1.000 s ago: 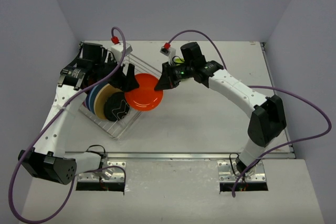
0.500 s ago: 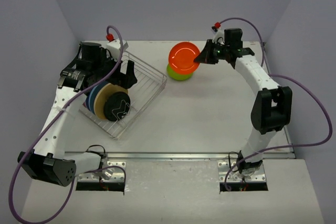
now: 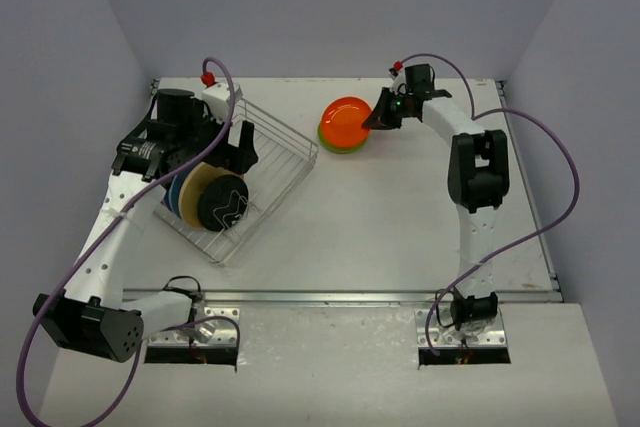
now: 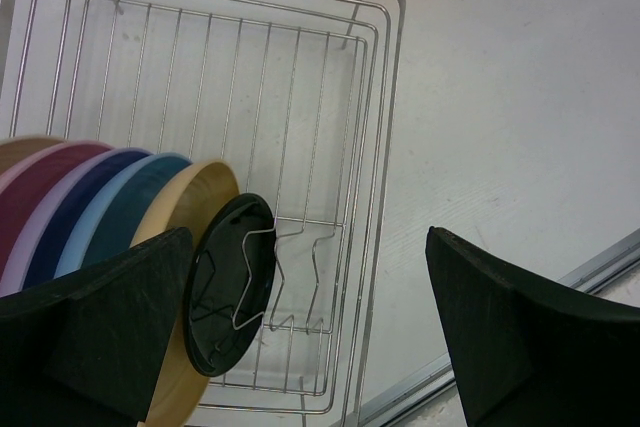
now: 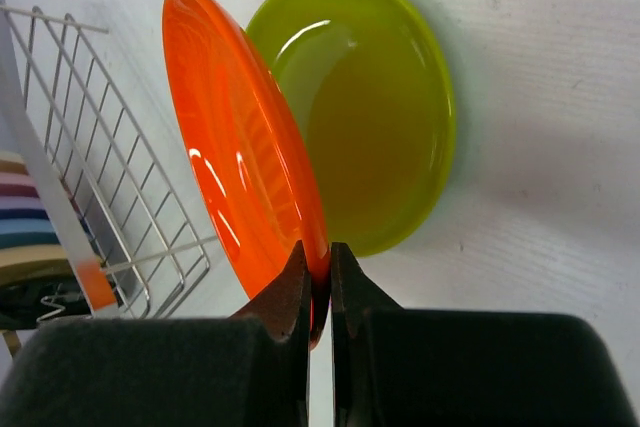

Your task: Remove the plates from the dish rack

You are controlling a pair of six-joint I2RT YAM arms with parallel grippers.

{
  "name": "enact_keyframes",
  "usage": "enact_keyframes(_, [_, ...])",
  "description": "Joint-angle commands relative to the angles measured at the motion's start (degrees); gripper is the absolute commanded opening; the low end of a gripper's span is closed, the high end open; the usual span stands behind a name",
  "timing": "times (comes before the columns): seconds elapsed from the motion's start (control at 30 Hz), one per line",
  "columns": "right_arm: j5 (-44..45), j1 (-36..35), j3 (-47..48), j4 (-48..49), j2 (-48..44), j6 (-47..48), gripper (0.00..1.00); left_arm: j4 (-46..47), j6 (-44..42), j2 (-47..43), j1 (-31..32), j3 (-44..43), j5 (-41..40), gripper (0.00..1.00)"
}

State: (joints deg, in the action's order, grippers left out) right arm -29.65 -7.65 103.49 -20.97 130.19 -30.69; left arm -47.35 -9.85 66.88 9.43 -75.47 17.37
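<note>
My right gripper (image 3: 372, 123) (image 5: 319, 277) is shut on the rim of the orange plate (image 3: 346, 118) (image 5: 240, 162) and holds it tilted just above the lime green plate (image 3: 330, 141) (image 5: 375, 107), which lies flat on the table. The silver wire dish rack (image 3: 275, 169) (image 4: 300, 77) stands at the left. It holds the black plate (image 3: 222, 202) (image 4: 228, 282), the tan plate (image 3: 202, 180) (image 4: 190, 197) and several blue, lavender and dark red ones (image 4: 90, 202) on edge. My left gripper (image 3: 222, 142) (image 4: 305, 322) is open and empty above the rack's empty half.
The left and back walls stand close behind the rack. A strip (image 5: 50, 192) of the rack's wire edge shows at the left of the right wrist view. The table's front rail (image 3: 380, 296) runs along the near edge.
My right gripper carried the orange plate from beside the rack to the back of the table and lowered it over the lime green plate. My left gripper stayed over the rack.
</note>
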Motion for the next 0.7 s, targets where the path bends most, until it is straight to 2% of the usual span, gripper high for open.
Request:
enact_keyframes(0.0, [-2.0,0.0,6.1,4.1,2.3,-1.6,0.00,2.2,-0.1,-1.7,0.4,1.1,0.0,1.00])
enact_keyframes(0.13, [-2.3,-0.1,7.3,4.9,4.6,-2.7,0.01,2.3,-0.2,-1.9,0.4,2.1,0.8,1.00])
enact_keyframes(0.3, [-2.5,-0.1,7.7,4.6,5.9,-2.0,0.19,2.1,-0.3,-2.2,0.4,2.6,0.2,1.00])
enact_keyframes(0.4, [-1.1,-0.3,7.4,3.6,5.4,-0.8,0.45,2.3,-0.3,-2.3,0.4,2.6,-0.1,1.00])
enact_keyframes(0.5, [2.0,-0.9,7.4,2.2,4.3,1.2,0.55,2.1,-0.4,-2.2,0.4,2.3,-0.1,1.00])
enact_keyframes(0.67, [10.6,-2.5,7.8,-1.7,0.9,5.6,0.79,1.8,-0.6,-3.0,0.4,1.4,-2.5,1.00])
